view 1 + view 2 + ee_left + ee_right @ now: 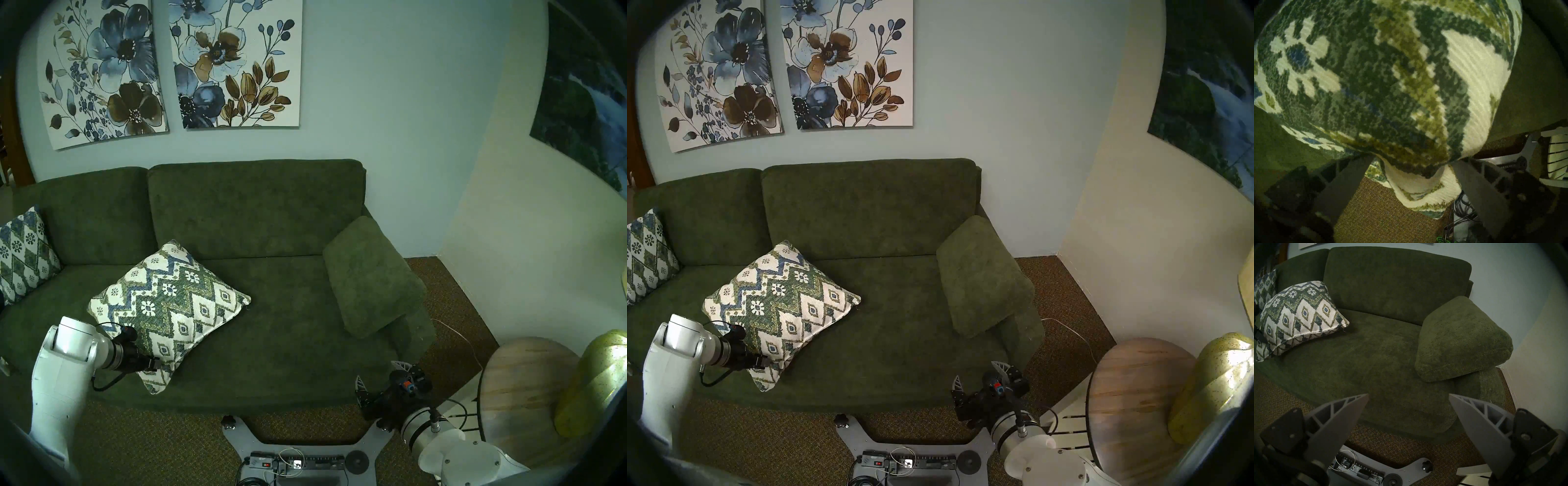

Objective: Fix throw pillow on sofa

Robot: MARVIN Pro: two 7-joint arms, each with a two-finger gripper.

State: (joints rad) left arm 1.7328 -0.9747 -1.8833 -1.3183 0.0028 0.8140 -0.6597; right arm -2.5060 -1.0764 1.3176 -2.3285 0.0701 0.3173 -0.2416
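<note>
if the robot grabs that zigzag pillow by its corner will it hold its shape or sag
The throw pillow will probably sag: its corner already folds between the open left pincer fingers. It looks plump and light for its size, so it should lift easily. The ribbed weave likely grips well. It lies flat on the sofa, so it shouldn't roll.

Room dim overall, with a greenish-grey cast in all four views. Brightest patch: glare on the yellow-green lamp (592,383), off to the right of the right hand (383,378). Heavy fisheye bending and a dark rim at every edge. Left wrist view: throw pillow (1390,76) weave soft and blurred up close; left hand (1410,162) fingers in deep shadow.
</note>
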